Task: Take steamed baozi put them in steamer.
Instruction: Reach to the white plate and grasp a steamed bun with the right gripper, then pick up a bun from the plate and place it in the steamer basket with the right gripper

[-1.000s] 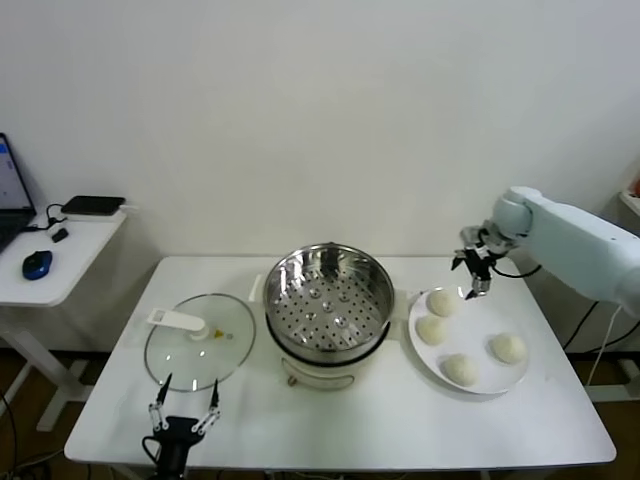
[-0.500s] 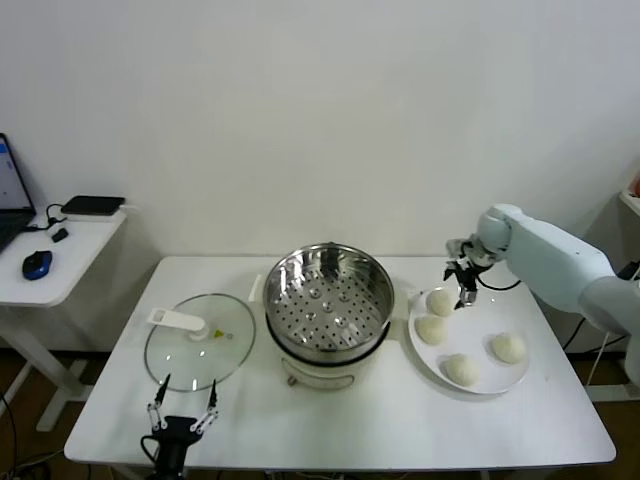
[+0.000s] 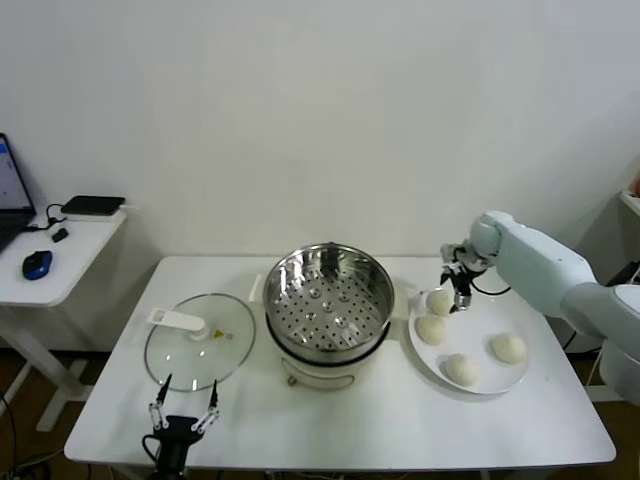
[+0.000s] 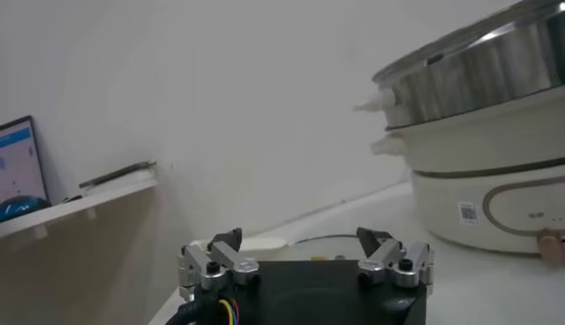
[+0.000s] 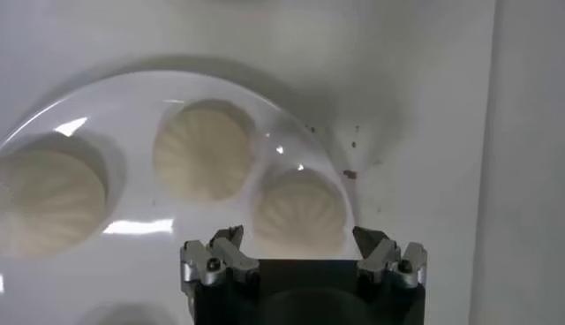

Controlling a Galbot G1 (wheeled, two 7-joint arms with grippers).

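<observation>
The right arm (image 3: 545,262) has a smooth pale blue-white shell, and both grippers (image 5: 303,256) show black bodies with silver, screw-fastened fingers (image 4: 214,262)

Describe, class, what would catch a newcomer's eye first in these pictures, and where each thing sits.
The shiny steel steamer stands empty at the table's centre, its glass lid lying flat to its left. On its right, a white plate holds four baozi. The right gripper hangs open just above the farthest bun, while the left gripper waits open at the table's near edge.
</observation>
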